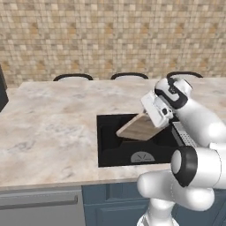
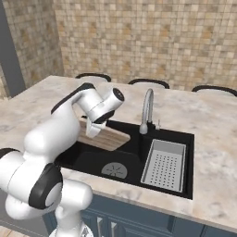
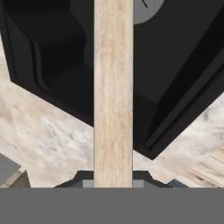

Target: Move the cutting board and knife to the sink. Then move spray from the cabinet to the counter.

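My gripper (image 1: 155, 115) is shut on one end of the light-brown cutting board (image 1: 139, 127). The board hangs tilted over the black sink (image 1: 110, 145), its free end pointing down into the basin. From the right base view the board (image 2: 109, 136) slants into the sink (image 2: 88, 159) left of the silver gooseneck faucet (image 2: 147, 109). In the hand view the board (image 3: 113, 87) runs edge-on straight up from between the fingers of the gripper (image 3: 113, 178), above the basin (image 3: 48, 48) and its round drain (image 3: 146, 8). The knife, the spray and the cabinet are out of view.
The beige marbled counter (image 1: 48, 123) surrounds the sink. A grey perforated rack (image 2: 164, 164) sits in the basin's right half. Three dark chair backs (image 1: 73, 77) rise behind the counter's far edge. Slate-blue drawers (image 2: 139, 222) lie below the front edge.
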Robot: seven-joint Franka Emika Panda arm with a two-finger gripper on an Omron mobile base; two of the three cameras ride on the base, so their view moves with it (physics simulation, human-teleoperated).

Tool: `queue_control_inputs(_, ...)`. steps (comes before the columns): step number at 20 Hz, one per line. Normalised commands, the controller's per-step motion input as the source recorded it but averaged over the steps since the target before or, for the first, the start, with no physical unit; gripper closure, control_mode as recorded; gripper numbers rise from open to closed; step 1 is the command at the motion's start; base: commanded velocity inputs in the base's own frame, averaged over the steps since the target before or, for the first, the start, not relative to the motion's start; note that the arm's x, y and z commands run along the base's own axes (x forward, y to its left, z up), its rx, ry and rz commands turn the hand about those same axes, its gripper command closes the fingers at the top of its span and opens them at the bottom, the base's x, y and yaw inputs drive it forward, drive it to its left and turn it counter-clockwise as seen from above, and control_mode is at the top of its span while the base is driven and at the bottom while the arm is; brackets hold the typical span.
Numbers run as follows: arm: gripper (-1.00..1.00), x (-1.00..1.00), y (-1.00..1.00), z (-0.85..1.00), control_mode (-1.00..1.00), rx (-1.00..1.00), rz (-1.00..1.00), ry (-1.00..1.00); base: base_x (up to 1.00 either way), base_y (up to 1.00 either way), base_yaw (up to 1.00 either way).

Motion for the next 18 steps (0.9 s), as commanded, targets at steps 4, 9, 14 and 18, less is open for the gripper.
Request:
queue_control_inputs(4, 1.00, 0.33, -0.18, -0.38, -1.00, 0.00, -0.18, 0.00, 0.00, 0.00, 0.00)
queue_control_inputs(9, 1.00, 0.01, -0.42, -0.26, -1.00, 0.00, -0.05, 0.00, 0.00, 0.00, 0.00)
queue_control_inputs(14, 1.00, 0.09, -0.32, -0.26, -1.00, 0.00, 0.00, 0.00, 0.00, 0.00, 0.00)
queue_control_inputs(18, 1.00, 0.43, 0.00, -0.28, -1.00, -0.01, 0.00, 0.00, 0.00, 0.00, 0.00)
